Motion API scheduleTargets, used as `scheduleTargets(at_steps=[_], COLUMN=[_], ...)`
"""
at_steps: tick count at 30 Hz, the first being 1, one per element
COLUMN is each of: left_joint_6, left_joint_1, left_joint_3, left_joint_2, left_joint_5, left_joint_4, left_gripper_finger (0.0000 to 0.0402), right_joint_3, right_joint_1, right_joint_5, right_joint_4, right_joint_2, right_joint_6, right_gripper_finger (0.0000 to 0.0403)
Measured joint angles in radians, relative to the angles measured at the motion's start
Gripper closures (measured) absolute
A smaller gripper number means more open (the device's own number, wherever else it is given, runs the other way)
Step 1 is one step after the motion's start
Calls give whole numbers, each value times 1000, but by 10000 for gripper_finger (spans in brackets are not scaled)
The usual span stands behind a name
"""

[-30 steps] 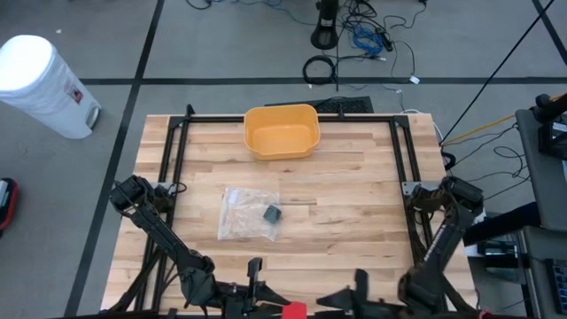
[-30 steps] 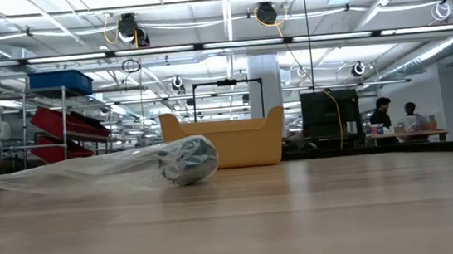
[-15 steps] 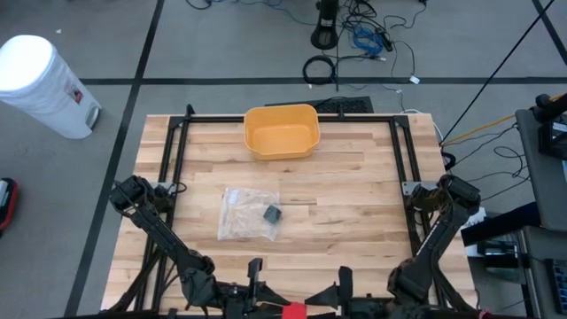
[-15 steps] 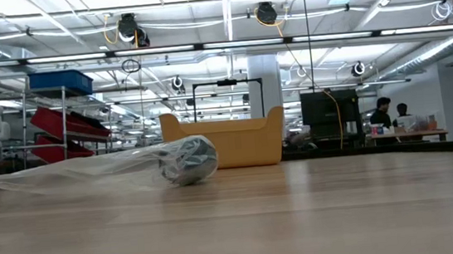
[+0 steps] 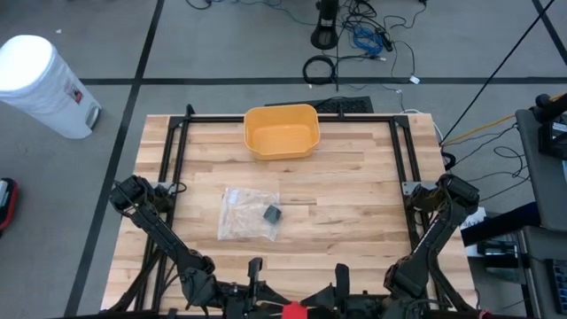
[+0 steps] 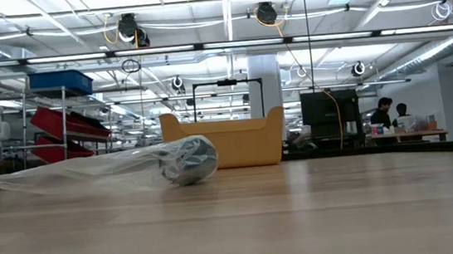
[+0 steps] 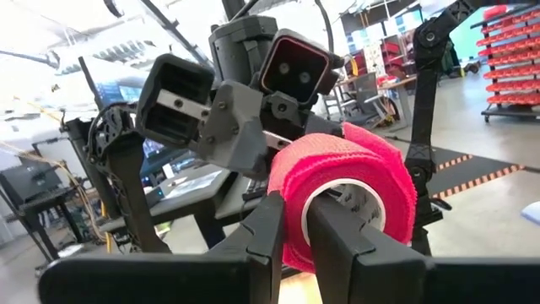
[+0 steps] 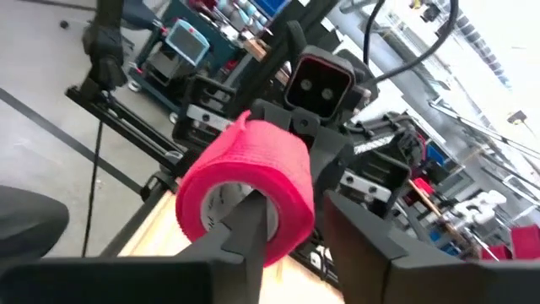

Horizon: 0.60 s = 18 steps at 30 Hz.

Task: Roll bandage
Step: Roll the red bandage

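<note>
A red bandage roll [image 7: 346, 181] with a white core is held up at the table's near edge; it also shows in the high view [image 5: 291, 310] and the right wrist view [image 8: 245, 177]. My left gripper [image 7: 291, 215] is shut on the roll's wall. My right gripper [image 8: 295, 211] is open and faces it from the right, one finger at the roll's hollow and one outside the wall. A clear plastic bag [image 5: 250, 213] holding a small dark grey roll [image 6: 188, 160] lies flat on the table's middle. My left gripper pinches the roll's wall [image 7: 291, 241] with one finger [image 7: 333, 232] in the white core's hollow and one finger [image 7: 266, 228] outside on the red wrap. The roll sits on the fingers' free ends, its open end toward the wrist camera. My right gripper: I cannot tell whether its fingers touch the roll.
A yellow bin [image 5: 282, 131] stands at the far middle of the table and shows in the low view [image 6: 224, 140]. Black frame rails [image 5: 173, 168] run along the table's left, right and far sides. People sit far off in the room [image 6: 396, 115].
My right gripper has gone along the near edge toward the table's left, closer to the red roll that my left gripper holds. The roll and the bag have stayed where they were.
</note>
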Motion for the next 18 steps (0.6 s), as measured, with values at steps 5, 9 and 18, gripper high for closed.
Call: scheduleTargets(at_steps=[5,9,18], left_joint_6=[-12,-12,2], left_joint_1=[0,0,-17], left_joint_3=[0,0,0], left_joint_2=[0,0,0], left_joint_5=[-14,-15,-84], left_joint_4=[1,0,0], left_gripper_finger=[348,344,252], right_joint_3=[0,0,0], right_joint_1=[0,-4,3], right_joint_5=[-37,-35,-12], right_joint_4=[15,14,15], right_joint_2=[0,0,0], right_joint_6=[-4,-10,-46], right_gripper_finger=[333,359,378])
